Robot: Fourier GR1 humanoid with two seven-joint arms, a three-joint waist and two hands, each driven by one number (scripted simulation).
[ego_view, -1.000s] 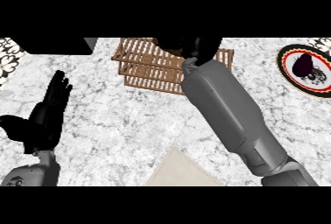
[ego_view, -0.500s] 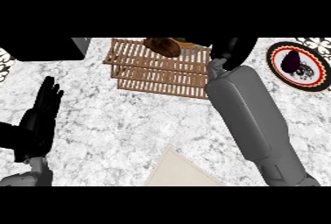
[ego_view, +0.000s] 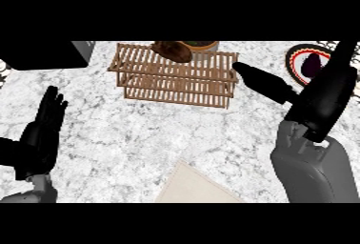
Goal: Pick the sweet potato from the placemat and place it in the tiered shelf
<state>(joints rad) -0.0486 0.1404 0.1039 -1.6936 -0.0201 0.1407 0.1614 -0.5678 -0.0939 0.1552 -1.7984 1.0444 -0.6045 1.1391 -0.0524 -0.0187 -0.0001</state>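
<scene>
The brown sweet potato point(ego_view: 172, 50) lies on the top tier of the wooden slatted tiered shelf point(ego_view: 175, 76), near its far edge. My right hand point(ego_view: 325, 97) is to the right of the shelf, drawn back from it, with fingers straight and holding nothing. A beige placemat point(ego_view: 193, 186) shows its corner at the lower middle of the view, bare. My left hand point(ego_view: 44, 131) rests open at the left edge with fingers pointing up.
A patterned plate point(ego_view: 301, 56) holding a dark purple item point(ego_view: 311, 64) sits at the right rear, partly behind my right hand. A black block point(ego_view: 42, 55) stands at the far left. A round container point(ego_view: 202, 46) sits behind the shelf. The counter is white marble.
My right hand has let go of the sweet potato on the shelf's top tier and pulled back to the right. The view has barely shifted, so the shelf sits at about the same height.
</scene>
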